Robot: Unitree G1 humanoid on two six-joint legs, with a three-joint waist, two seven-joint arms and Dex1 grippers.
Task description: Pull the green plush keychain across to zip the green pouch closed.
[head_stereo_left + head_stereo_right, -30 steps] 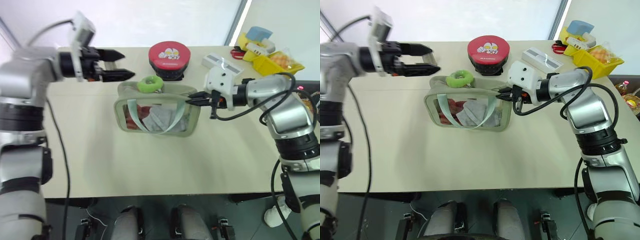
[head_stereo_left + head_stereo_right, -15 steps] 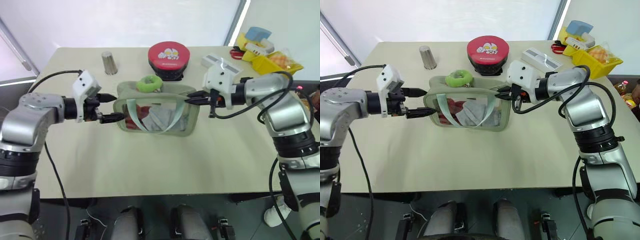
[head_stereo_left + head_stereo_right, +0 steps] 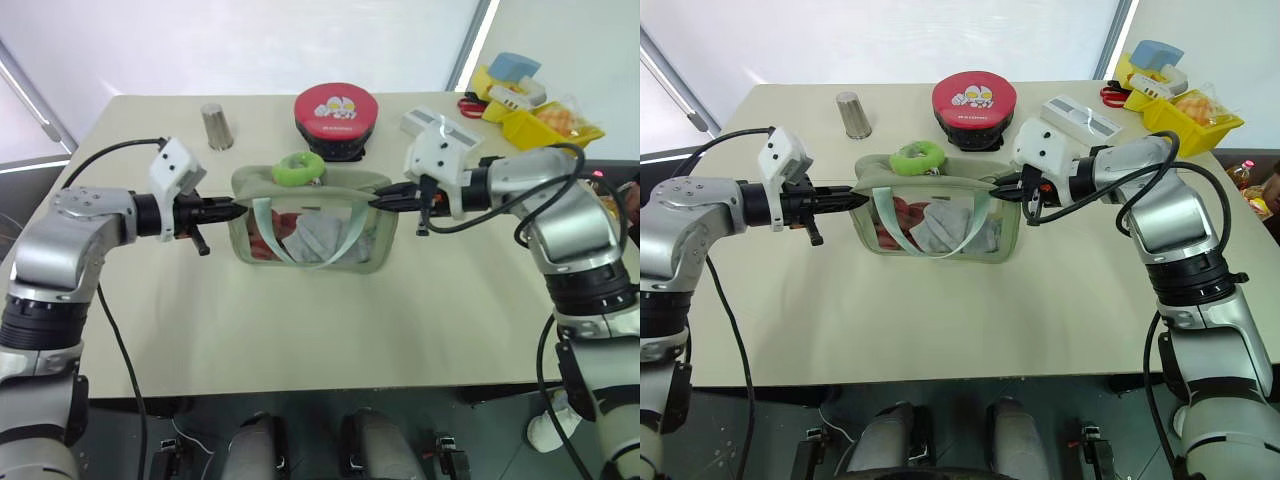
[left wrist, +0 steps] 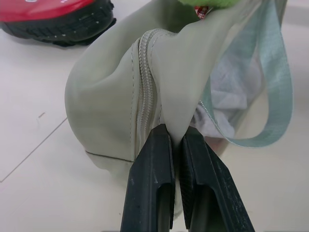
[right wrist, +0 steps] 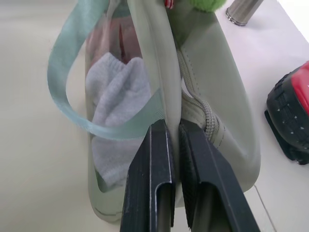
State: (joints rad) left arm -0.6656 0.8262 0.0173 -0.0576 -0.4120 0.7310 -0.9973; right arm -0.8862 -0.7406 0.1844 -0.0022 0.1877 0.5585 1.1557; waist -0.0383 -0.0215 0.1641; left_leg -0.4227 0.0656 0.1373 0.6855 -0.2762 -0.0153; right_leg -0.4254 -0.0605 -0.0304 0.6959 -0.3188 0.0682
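Two grippers, one pouch, one table point(image 3: 300, 320).

Item 1: green pouch point(image 3: 315, 228), pale sage, boxy, with a clear window panel and a thin light-green strap loop point(image 3: 300, 235) hanging across that window. It stands on the table between the two grippers, stretched end to end. White cloth and something red show through the window.

Item 2: green plush keychain point(image 3: 298, 168), bright lime, ring-shaped, fuzzy. It sits on top of the pouch, on the zip line, nearer the left gripper's end than the right gripper's end, touched by neither gripper.

Item 3: left gripper point(image 4: 176, 142), jaws clenched on a fold of the pouch's end fabric; the zip track point(image 4: 145, 96) runs just beside the fingers point(image 4: 152, 183).

Item 4: right gripper point(image 5: 174, 130), jaws pinched on the fabric edge at the opposite end of the pouch, the fingers point(image 5: 152, 179) close together with the cloth between them.

Item 5: round red tin point(image 3: 338, 118) with a cartoon lid, beyond the pouch, apart from both grippers.

Item 6: small metal cup point(image 3: 214, 126), beyond the left gripper, well apart from it.

Item 7: white box point(image 3: 1085, 116), beyond the right gripper.

Item 8: yellow tray point(image 3: 545, 120) of mixed goods, further out past the right gripper.
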